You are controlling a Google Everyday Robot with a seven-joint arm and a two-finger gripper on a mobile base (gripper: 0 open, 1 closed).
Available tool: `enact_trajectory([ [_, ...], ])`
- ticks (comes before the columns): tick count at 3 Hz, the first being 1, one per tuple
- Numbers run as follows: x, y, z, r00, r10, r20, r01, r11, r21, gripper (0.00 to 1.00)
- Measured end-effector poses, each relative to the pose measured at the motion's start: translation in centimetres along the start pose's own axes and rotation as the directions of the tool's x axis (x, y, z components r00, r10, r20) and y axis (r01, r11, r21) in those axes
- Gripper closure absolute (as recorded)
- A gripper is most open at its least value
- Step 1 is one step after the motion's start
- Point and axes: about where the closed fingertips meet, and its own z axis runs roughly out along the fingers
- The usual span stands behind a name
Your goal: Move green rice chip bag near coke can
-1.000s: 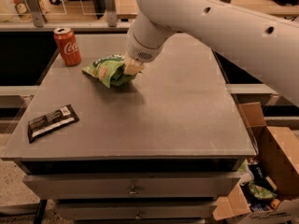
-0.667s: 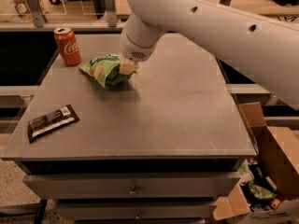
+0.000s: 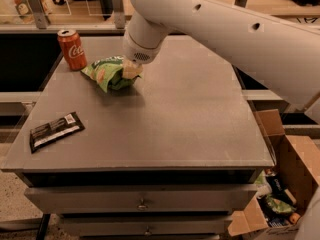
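camera view showed the tool [image 3: 131,72] just to the right of the coke can [image 3: 72,49], opening at the right-hand end of the green rice chip bag [image 3: 106,74], whose crinkled film looked gathered up by the tool. the bag lay low over the grey surface [image 3: 190,124], its left tip near the coke can but apart from it, a narrow strip of bare top showing between them. the likeliest trouble from here was the can: it stood upright close to the far left edge, and a bag pushed any further toward it could nudge or tip it, since a light can would slide easily on the smooth top. the tool was also still close to one end of a slippery pouch, so a quick move might let the film slip out or leave the bag swinging into the can. the dark wrapped bar [image 3: 56,130] sat well in front of the can and out of the way. the white arm [image 3: 210,29] reached in from the right of the can, sweeping across the top of the view, its rounded wrist bent steeply downward so the tool pointed down and slightly toward the can.
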Motion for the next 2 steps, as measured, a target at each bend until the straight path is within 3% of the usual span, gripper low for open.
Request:
enact_trajectory([
  [2,-0.68,-0.15,0.34,1.000,-0.002,0.012,0.002,0.9998,-0.022,0.25],
])
